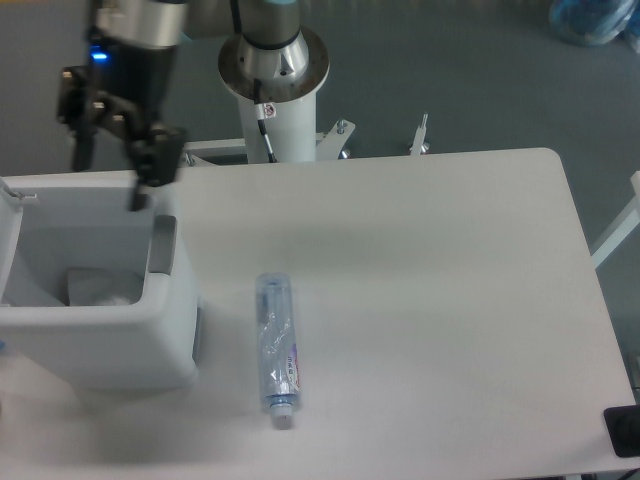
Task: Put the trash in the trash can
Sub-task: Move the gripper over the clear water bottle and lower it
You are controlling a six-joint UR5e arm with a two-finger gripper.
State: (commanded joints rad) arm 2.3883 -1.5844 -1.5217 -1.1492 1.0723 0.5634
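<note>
The clear plastic bottle with a blue-purple label and white cap lies on the white table, cap toward the front edge, right of the trash can. The trash can, a boxy white bin with a grey handle tab, stands at the table's left edge. Inside it, a pale crumpled plastic bag rests at the bottom. My gripper hangs above the bin's far rim, open, fingers spread wide with nothing between them.
The robot's white base column stands behind the table's far edge. A dark object pokes in at the table's front right corner. A blue bag lies on the floor at the top right.
</note>
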